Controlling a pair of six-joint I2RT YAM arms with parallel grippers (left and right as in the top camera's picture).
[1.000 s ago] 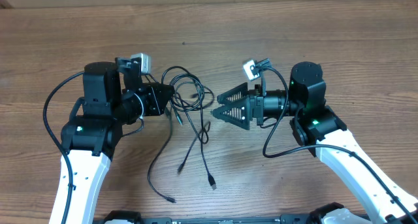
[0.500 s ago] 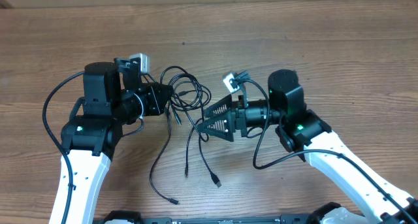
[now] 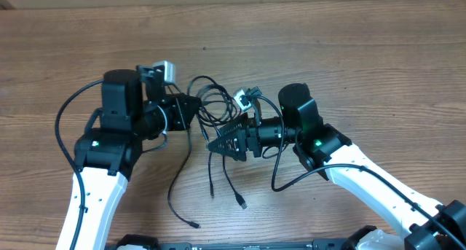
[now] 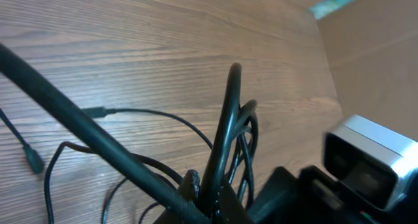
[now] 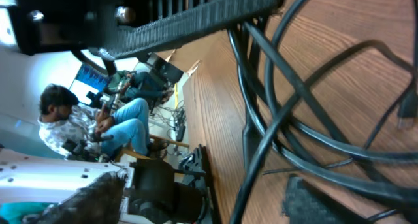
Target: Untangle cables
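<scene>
Between the spread fingers of the right gripper (image 3: 215, 144), strands of the cables (image 3: 210, 106) are lying; the left gripper (image 3: 195, 108) is pinching the bundle nearby, so closing on one strand seems best.

No lettering, label, brand or number is legible — neither on the cables (image 3: 216, 113) nor elsewhere.

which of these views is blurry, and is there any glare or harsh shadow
Overhead: sharp, evenly lit, only faint shadows beside the cables. Left wrist: nearest cables soft-edged, table grain crisp. Right wrist: cables in focus, washed-out bright patch at the left edge.
</scene>
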